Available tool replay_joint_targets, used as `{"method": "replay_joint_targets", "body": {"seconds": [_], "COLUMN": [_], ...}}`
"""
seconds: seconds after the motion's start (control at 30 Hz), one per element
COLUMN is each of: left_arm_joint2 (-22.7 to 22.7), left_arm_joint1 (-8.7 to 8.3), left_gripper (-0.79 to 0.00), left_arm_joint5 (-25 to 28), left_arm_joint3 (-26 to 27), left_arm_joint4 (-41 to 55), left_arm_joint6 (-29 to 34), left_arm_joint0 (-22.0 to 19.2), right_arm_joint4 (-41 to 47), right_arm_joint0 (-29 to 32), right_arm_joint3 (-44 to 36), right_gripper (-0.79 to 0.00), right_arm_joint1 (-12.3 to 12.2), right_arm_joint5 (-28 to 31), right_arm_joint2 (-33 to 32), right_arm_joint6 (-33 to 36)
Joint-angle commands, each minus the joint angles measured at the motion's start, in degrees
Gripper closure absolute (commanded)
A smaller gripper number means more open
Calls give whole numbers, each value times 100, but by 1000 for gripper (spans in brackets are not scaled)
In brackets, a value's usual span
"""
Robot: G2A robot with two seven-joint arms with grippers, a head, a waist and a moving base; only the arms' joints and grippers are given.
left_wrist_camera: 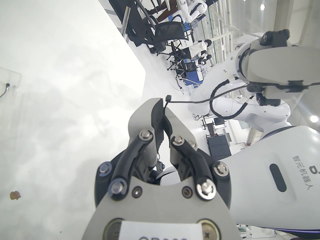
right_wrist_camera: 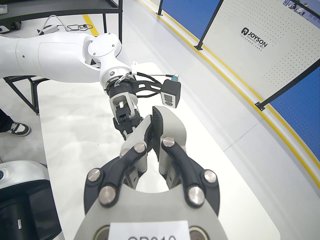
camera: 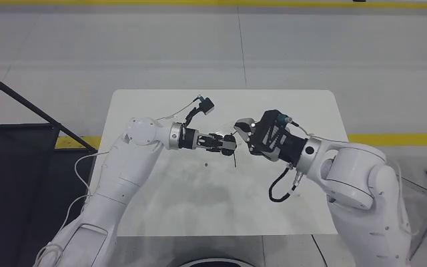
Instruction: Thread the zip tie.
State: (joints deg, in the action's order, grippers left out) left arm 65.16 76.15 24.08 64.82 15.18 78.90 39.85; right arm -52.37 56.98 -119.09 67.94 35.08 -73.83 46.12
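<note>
Your left gripper [left_wrist_camera: 162, 108] pinches the zip tie [left_wrist_camera: 168, 98] above the table's [camera: 200, 200] middle. The right gripper's [right_wrist_camera: 155, 114] pads meet. Expect it to be light, springy and slick, so grasp near its tail.

White table [camera: 200, 207], rounded corners — small brown scrap [left_wrist_camera: 15, 195] lying on it

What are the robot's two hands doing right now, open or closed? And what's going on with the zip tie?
left gripper: fingers shut on the thin black plastic zip tie, up above the white table.
zip tie: clamped, head poking out past the fingertips; threaded or not, cannot tell.
right gripper: fingers shut; whether they hold anything, cannot tell.
</note>
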Motion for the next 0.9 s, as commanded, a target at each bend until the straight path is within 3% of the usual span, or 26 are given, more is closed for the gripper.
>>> {"method": "replay_joint_targets", "body": {"seconds": [0.0, 0.87], "left_arm_joint2": [0, 0], "left_arm_joint1": [0, 0], "left_gripper": [0, 0], "left_arm_joint5": [0, 0], "left_arm_joint3": [0, 0], "left_arm_joint4": [0, 0], "left_arm_joint6": [0, 0], "left_arm_joint0": [0, 0], "right_arm_joint4": [7, 21], "right_arm_joint0": [12, -3], "right_arm_joint3": [-16, -7], "right_gripper": [0, 0], "right_arm_joint1": [-13, -155], "right_arm_joint5": [5, -102], "right_arm_joint2": [-2, 18], "right_arm_joint6": [1, -152]}}
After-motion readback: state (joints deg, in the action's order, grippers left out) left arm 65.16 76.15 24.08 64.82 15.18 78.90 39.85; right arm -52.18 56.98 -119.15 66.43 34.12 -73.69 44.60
